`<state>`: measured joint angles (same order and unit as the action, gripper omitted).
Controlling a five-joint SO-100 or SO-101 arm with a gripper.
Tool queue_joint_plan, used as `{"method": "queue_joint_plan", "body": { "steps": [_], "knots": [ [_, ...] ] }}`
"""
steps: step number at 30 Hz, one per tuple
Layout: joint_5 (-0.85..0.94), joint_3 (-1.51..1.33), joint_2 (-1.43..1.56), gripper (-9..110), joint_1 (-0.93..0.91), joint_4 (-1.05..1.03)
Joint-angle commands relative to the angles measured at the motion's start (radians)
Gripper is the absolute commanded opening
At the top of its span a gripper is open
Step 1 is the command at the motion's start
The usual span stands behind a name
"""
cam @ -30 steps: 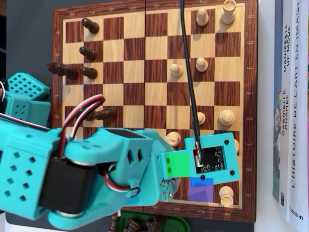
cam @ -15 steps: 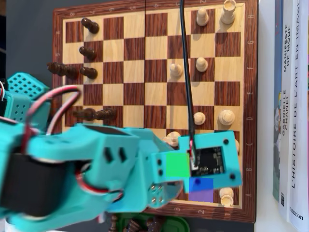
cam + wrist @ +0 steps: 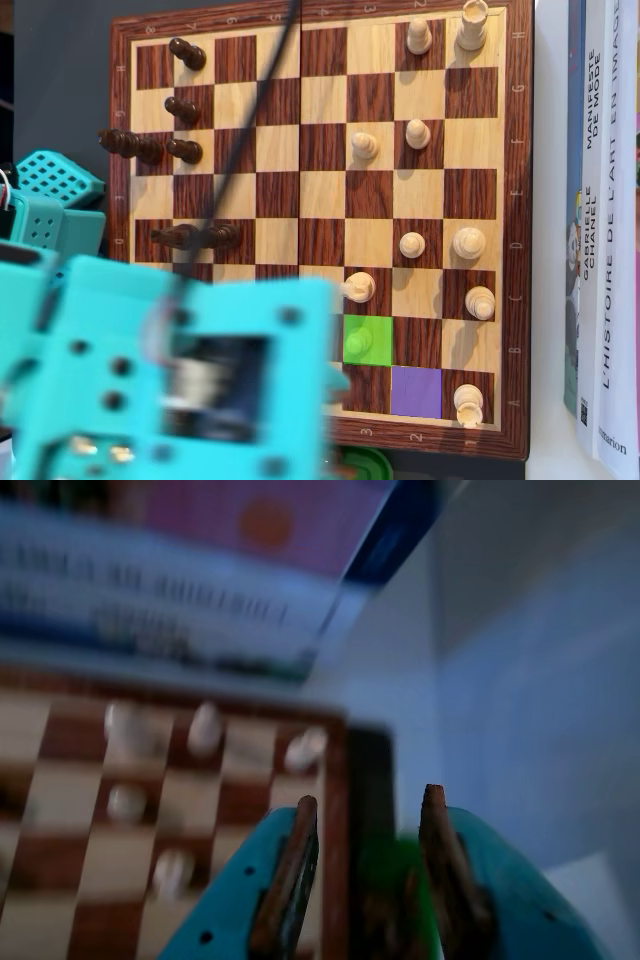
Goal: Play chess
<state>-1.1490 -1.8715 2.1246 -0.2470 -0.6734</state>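
Observation:
A wooden chessboard [image 3: 515,250] fills the overhead view. White pieces [image 3: 412,244] stand on its right half and dark pieces [image 3: 185,150] on its left half. One square is marked green [image 3: 367,340] and one purple [image 3: 416,392]. In the wrist view my gripper [image 3: 368,802] is partly open, its brown fingertips [image 3: 432,798] a little apart over the board's dark border [image 3: 362,770]. Several white pieces [image 3: 205,728] stand to its left. A blurred green patch [image 3: 385,875] lies low between the jaws. In the overhead view the teal arm [image 3: 180,370] hides the gripper.
Books [image 3: 600,220] lie along the board's right side in the overhead view and show blurred at the far end in the wrist view [image 3: 180,600]. A green object [image 3: 365,466] sits just off the board's bottom edge. A white surface [image 3: 530,710] lies beside the board.

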Motion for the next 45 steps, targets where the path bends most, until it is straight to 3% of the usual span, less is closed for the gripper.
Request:
{"method": "queue_joint_plan", "body": {
  "steps": [1, 8, 15, 22, 28, 45],
  "knots": [
    [-0.009, -0.107, 0.175, 16, 0.011, 0.204],
    [-0.207, -0.436, 0.494, 16, 0.106, 0.718],
    [-0.227, -0.719, 0.729, 16, 0.112, 1.19],
    [-0.233, -0.922, 0.988, 15, 0.114, 1.496],
    [-0.233, -1.06, 1.224, 15, 0.137, 1.621],
    [-0.229, -1.256, 1.218, 15, 0.212, 2.33]
  ]
}}
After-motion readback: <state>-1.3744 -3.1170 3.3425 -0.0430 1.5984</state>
